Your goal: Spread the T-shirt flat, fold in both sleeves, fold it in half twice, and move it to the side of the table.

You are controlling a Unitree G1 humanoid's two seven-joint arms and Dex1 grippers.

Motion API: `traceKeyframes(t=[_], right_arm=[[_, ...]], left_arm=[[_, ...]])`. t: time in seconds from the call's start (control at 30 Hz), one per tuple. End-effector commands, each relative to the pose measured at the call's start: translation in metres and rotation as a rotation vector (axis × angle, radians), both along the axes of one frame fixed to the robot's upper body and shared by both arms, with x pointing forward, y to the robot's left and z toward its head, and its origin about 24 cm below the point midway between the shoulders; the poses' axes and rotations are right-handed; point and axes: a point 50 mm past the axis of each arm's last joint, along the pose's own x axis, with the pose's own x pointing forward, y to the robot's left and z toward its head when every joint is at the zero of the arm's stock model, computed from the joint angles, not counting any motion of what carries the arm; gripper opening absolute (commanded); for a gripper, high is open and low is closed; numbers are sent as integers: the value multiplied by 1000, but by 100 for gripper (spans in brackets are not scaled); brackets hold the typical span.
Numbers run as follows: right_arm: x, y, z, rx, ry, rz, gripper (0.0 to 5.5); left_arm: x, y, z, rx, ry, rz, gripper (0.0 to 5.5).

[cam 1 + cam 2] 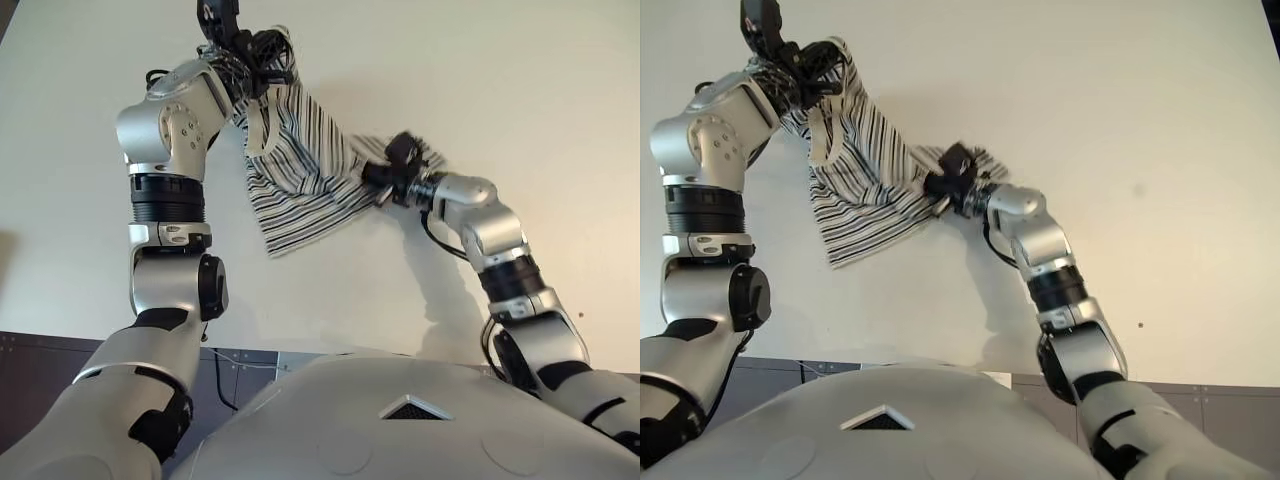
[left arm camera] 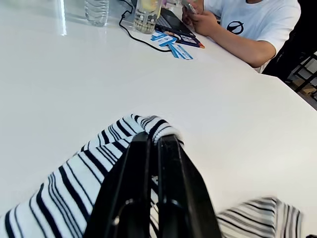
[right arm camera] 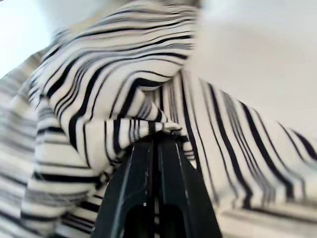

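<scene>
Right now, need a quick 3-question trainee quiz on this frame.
1. True or false: the T-shirt lies spread flat on the table.
2. Left hand and right hand: which is shut on the T-shirt? A) left only B) right only C) both
3. Fill in: the T-shirt's pattern is ____.
Key: 1 false, it is bunched up between the hands; 2 C; 3 striped.

black fingers [image 3: 156, 148] pressed together, pinching a fold of striped t-shirt [image 3: 124, 84]
</scene>
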Motion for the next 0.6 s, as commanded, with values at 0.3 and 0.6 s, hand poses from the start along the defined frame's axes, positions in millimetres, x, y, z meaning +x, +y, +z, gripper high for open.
traceKeyframes(t=[0.3, 0.6], right_arm=[[2, -44, 34, -42, -125, 6, 10], [-21, 2, 27, -403, -468, 461, 136]], left_arm=[[-34, 33, -44, 85, 86, 10, 12], [-51, 18, -63, 330, 37, -283, 10]])
